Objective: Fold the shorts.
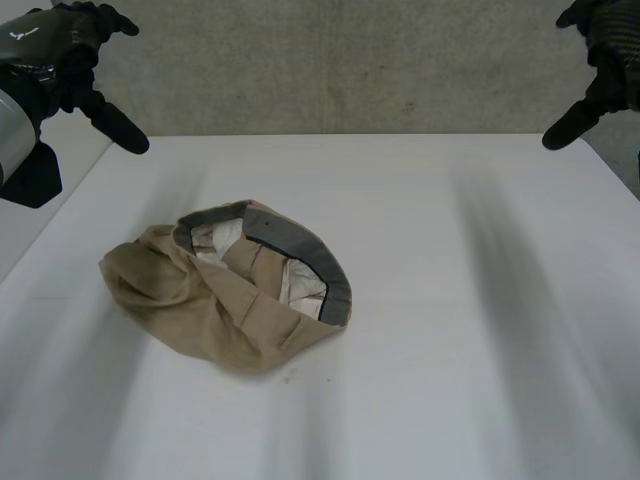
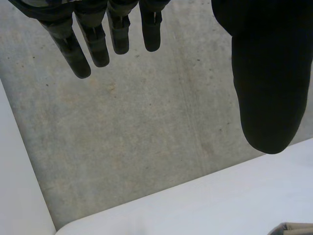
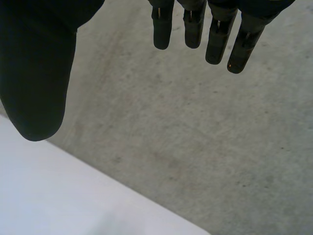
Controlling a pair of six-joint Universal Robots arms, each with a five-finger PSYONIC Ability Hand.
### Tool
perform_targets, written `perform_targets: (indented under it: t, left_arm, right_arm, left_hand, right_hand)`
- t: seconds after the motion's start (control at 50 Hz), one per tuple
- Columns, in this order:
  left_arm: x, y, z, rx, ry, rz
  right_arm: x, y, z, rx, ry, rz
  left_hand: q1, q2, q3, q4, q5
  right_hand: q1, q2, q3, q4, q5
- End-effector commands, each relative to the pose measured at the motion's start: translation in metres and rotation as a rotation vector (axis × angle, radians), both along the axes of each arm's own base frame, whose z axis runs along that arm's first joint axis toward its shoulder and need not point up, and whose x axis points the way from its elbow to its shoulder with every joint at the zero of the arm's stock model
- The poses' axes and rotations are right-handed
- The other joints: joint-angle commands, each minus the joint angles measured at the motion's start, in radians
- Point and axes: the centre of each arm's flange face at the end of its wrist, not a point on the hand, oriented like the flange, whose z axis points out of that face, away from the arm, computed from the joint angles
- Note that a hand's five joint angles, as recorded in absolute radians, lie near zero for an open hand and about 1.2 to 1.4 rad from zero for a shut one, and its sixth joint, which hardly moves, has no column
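Now: my left hand point(image 1: 75, 52) and right hand point(image 1: 605, 55) hang high above and beyond the shorts point(image 1: 225, 300), one out to each side of them, well apart from the cloth.
Grasp: the left fingers point(image 2: 93, 44) are straight and spread wide of the thumb. The right fingers point(image 3: 215, 39) are the same. Neither hand holds anything.
Place: the shorts lie in a crumpled heap on the white bench point(image 1: 470, 350), nearer my left hand than my right.
Cloth: tan woven fabric, matte, creased and twisted over itself. I judge it soft, limp and light, and likely to sag from any pinch rather than keep a shape.
Stiffest part: the waistband point(image 1: 300, 246), grey on its inner face, curls open along the far side of the shorts. It is probably the thickest and firmest edge. Pale pocket lining point(image 1: 305, 290) shows just inside it.
Hold: I would pinch the waistband at two spots, one per hand, then lift and spread the heap flat before folding. The legs are bunched and I cannot tell where the hems are.
Slide: the bench looks smooth, so I expect the cloth to drag easily. Thin layers may be hard to pick up one at a time.
Stage: folding not yet begun, by my reckoning.
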Motion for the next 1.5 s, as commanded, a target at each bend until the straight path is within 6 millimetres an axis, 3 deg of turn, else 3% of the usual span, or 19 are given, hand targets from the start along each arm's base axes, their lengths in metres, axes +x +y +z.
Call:
perform_targets:
  t: [0.02,0.22,0.5,0.58,0.74,0.82,0.9,0.92,1.0,1.12,1.22,1.26,1.36,1.44,1.5]
  left_arm:
    - [-0.001,0.001,-0.008,0.043,-0.026,-0.006]
    - [-0.003,0.013,-0.036,0.130,-0.041,-0.015]
    - [-0.007,0.012,-0.050,0.149,-0.066,-0.028]
    - [-0.011,0.001,-0.067,0.192,-0.079,-0.033]
    - [-0.024,-0.031,-0.120,0.280,-0.169,-0.050]
    - [-0.031,-0.047,-0.143,0.285,-0.220,-0.057]
    - [-0.041,-0.055,-0.157,0.275,-0.240,-0.078]
    - [-0.050,-0.055,-0.161,0.266,-0.238,-0.098]
    - [-0.078,-0.050,-0.162,0.212,-0.230,-0.166]
    - [-0.126,-0.036,-0.143,0.045,-0.176,-0.270]
    - [-0.192,0.001,-0.133,-0.144,-0.088,-0.421]
    - [-0.206,0.008,-0.133,-0.185,-0.061,-0.447]
    - [-0.239,0.031,-0.151,-0.232,-0.024,-0.525]
    - [-0.260,0.057,-0.186,-0.190,-0.042,-0.595]
    - [-0.264,0.066,-0.195,-0.180,-0.051,-0.619]
  right_arm:
    - [0.010,0.005,-0.023,0.132,0.102,0.123]
    - [0.008,0.008,-0.039,0.205,0.067,0.104]
    - [0.011,0.010,-0.042,0.190,0.080,0.112]
    - [0.012,0.009,-0.044,0.179,0.098,0.120]
    - [0.012,0.009,-0.050,0.183,0.149,0.123]
    - [0.012,0.009,-0.051,0.184,0.160,0.124]
    - [0.012,0.009,-0.050,0.173,0.170,0.124]
    - [0.012,0.009,-0.050,0.172,0.173,0.124]
    - [0.012,0.007,-0.051,0.160,0.186,0.122]
    - [0.012,0.007,-0.050,0.146,0.219,0.120]
    - [0.010,0.005,-0.044,0.113,0.227,0.107]
    - [0.009,0.003,-0.041,0.096,0.221,0.097]
    - [0.005,0.002,-0.027,0.024,0.200,0.061]
    - [-0.003,-0.002,-0.020,0.000,0.194,0.014]
    - [-0.010,-0.007,-0.019,-0.001,0.193,-0.011]
  left_hand:
    - [-0.015,0.000,-0.023,-0.004,-0.006]
    - [-0.010,0.006,-0.017,0.002,-0.001]
    - [-0.010,0.006,-0.017,0.002,-0.001]
    - [0.008,0.023,0.001,0.020,0.017]
    - [0.061,0.076,0.053,0.072,0.070]
    - [0.166,0.182,0.159,0.178,0.175]
    - [0.409,0.425,0.402,0.421,0.418]
    - [0.646,0.661,0.638,0.657,0.655]
    - [1.160,1.176,1.153,1.172,1.169]
    - [1.161,1.177,1.154,1.173,1.170]
    - [1.161,1.177,1.154,1.173,1.170]
    - [1.161,1.177,1.154,1.173,1.170]
    - [1.161,1.177,1.154,1.173,1.170]
    - [1.161,1.177,1.154,1.173,1.170]
    - [0.522,0.537,0.514,0.533,0.531]
  right_hand:
    - [-0.030,-0.046,-0.039,-0.060,-0.068]
    - [-0.030,-0.046,-0.039,-0.060,-0.068]
    - [-0.030,-0.046,-0.039,-0.060,-0.068]
    - [-0.030,-0.046,-0.039,-0.060,-0.068]
    - [-0.030,-0.046,-0.039,-0.060,-0.068]
    - [-0.030,-0.046,-0.039,-0.060,-0.068]
    - [-0.030,-0.046,-0.039,-0.060,-0.068]
    - [-0.030,-0.046,-0.039,-0.060,-0.068]
    - [-0.030,-0.046,-0.039,-0.060,-0.068]
    - [-0.030,-0.046,-0.039,-0.060,-0.068]
    - [-0.030,-0.046,-0.039,-0.060,-0.068]
    - [-0.030,-0.046,-0.039,-0.060,-0.068]
    - [-0.030,-0.046,-0.039,-0.060,-0.068]
    - [-0.030,-0.046,-0.039,-0.060,-0.068]
    - [-0.030,-0.046,-0.039,-0.060,-0.068]
